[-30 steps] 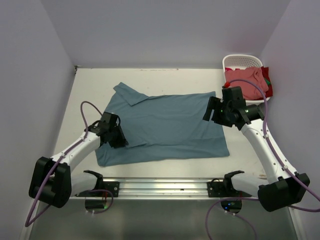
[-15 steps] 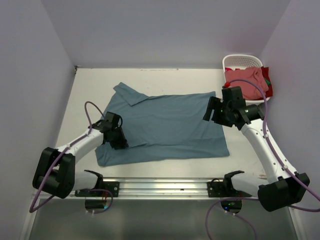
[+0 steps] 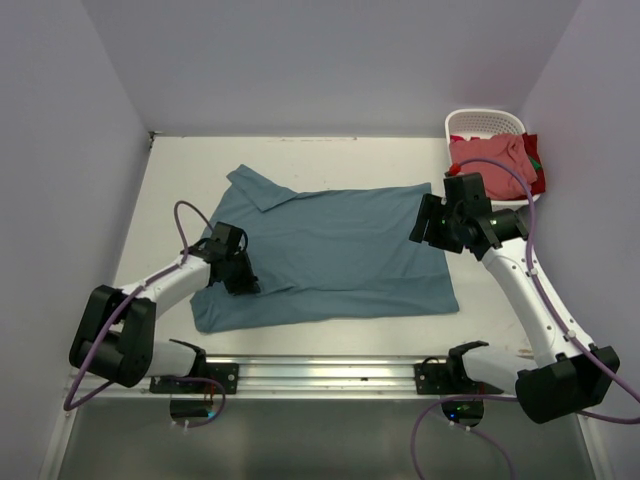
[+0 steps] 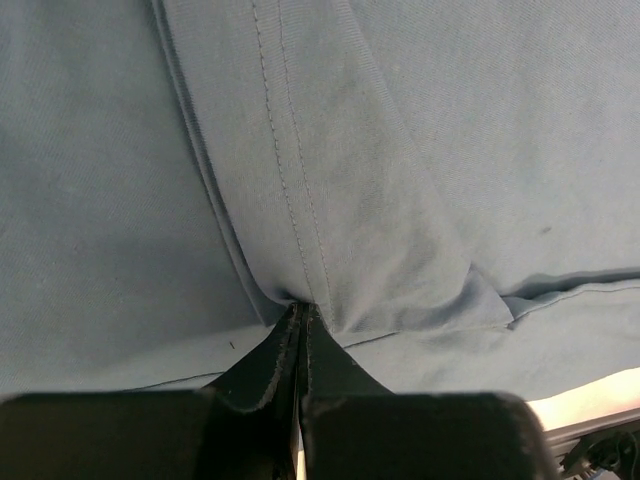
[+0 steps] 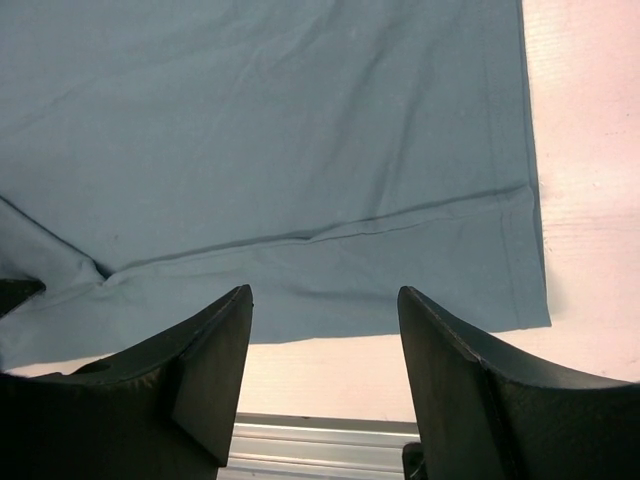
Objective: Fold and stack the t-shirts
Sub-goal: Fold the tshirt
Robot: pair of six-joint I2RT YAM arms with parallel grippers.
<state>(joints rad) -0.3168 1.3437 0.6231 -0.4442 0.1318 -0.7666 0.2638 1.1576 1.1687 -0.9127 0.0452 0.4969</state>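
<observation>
The left claw [image 4: 302, 316] is clenched on a pinched fold of the teal t-shirt [image 3: 330, 255], spread mid-surface [image 3: 180, 175]. The cloth looks limp and light, best gripped at hems. The right claw [image 5: 322, 292] hangs released over its right edge. The pink t-shirt [image 3: 490, 155] sits in the far-right-corner basket [image 3: 485, 116].

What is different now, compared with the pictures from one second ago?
The left end effector slid slightly toward the middle of the blue shirt and closed on a fold of it. The right end effector stays open above the shirt's other side, and the pink shirt remains in the basket.
</observation>
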